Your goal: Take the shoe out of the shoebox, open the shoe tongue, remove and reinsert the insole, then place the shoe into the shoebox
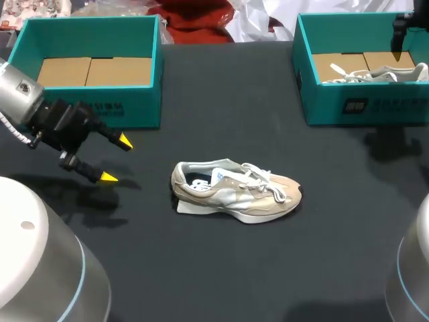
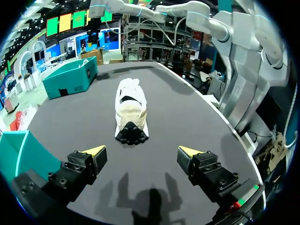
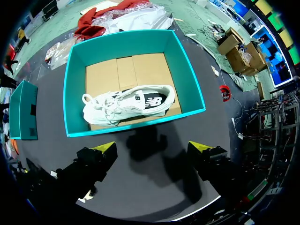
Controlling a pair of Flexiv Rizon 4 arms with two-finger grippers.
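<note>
Spanning left-right, shoe, toe pointing right

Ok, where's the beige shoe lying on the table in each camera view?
Head view: the beige shoe lies mid-table.
Left wrist view: beige shoe ahead of the left claw, heel nearest it.
Right wrist view: at the lower left, mostly hidden behind the claw's left finger.
Shared landmark: the teal box holding a white shoe.

Head overhead, left wrist low facing shoe, right above shoebox
</note>
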